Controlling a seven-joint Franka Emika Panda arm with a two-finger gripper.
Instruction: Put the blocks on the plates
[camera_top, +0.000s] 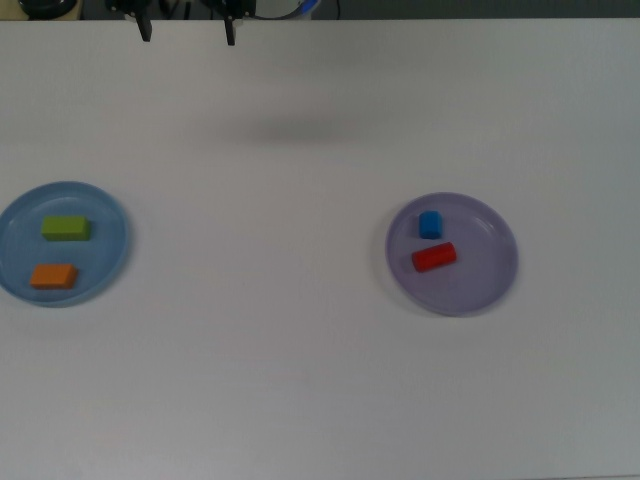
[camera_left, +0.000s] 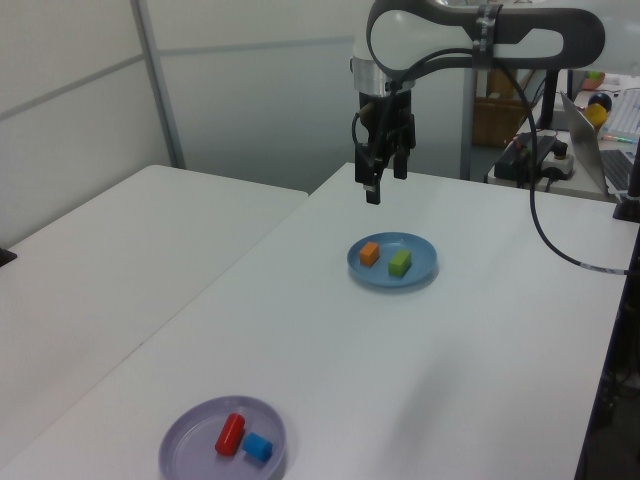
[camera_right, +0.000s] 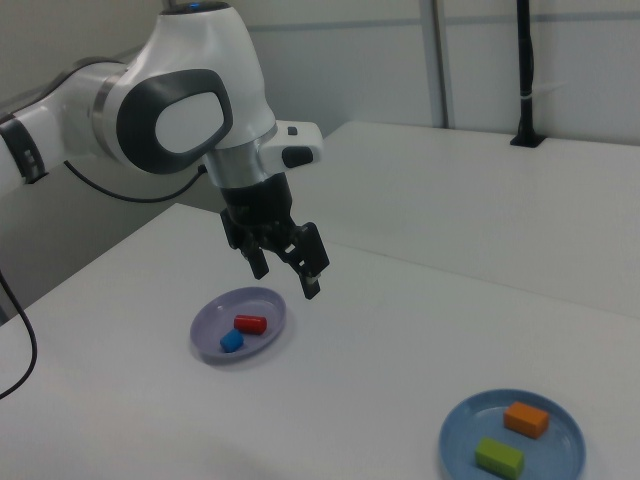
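Observation:
The light blue plate (camera_top: 112, 218) (camera_left: 420, 252) (camera_right: 562, 422) holds the green block (camera_top: 65, 228) (camera_left: 400, 263) (camera_right: 499, 457) and the orange block (camera_top: 53, 276) (camera_left: 369, 253) (camera_right: 526, 419). On the lavender plate (camera_top: 490, 270) (camera_left: 195, 435) (camera_right: 268, 308) lie the red block (camera_top: 434, 257) (camera_left: 230, 434) (camera_right: 250, 323) and the blue block (camera_top: 430, 224) (camera_left: 258, 447) (camera_right: 232, 341). My gripper (camera_top: 187, 33) (camera_left: 378, 187) (camera_right: 287, 277) hangs open and empty, high above the table, apart from both plates.
The white table (camera_top: 300, 380) carries only the two plates. A second white table (camera_left: 120, 240) stands at the left view's left. Cables, a laptop and clutter (camera_left: 590, 120) sit behind the arm at the left view's right.

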